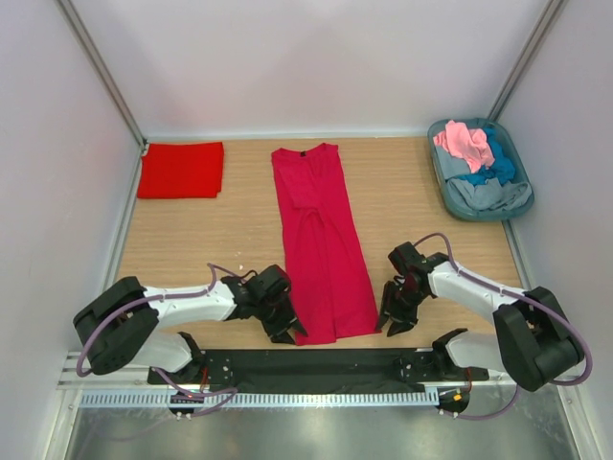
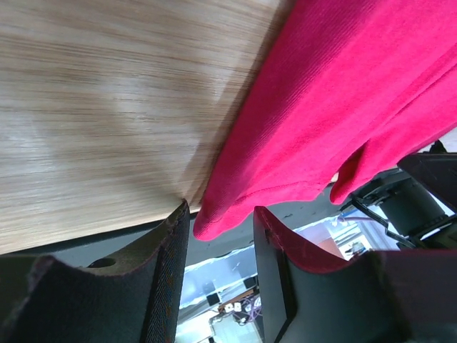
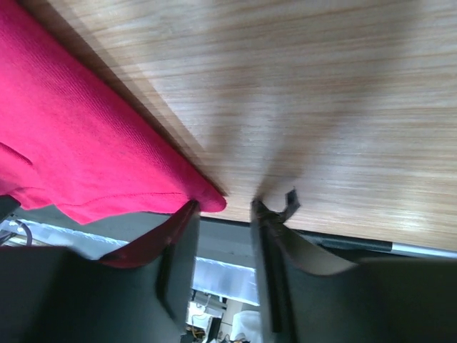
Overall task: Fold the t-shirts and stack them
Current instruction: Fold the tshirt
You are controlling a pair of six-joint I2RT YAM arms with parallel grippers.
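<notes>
A crimson t-shirt (image 1: pixel 321 240), folded into a long strip, lies down the middle of the table, collar at the far end. A scarlet t-shirt (image 1: pixel 181 170) lies folded at the far left. My left gripper (image 1: pixel 285 328) is open at the strip's near left corner; in the left wrist view the hem corner (image 2: pixel 214 214) sits between the fingers (image 2: pixel 168 257). My right gripper (image 1: pixel 397 321) is open just right of the strip's near right corner; in the right wrist view that corner (image 3: pixel 211 201) lies by the left finger (image 3: pixel 178 243).
A grey-blue tub (image 1: pixel 479 171) at the far right holds pink, blue and grey shirts. White walls close in the table on three sides. The near table edge and a black rail (image 1: pixel 316 362) run just below both grippers.
</notes>
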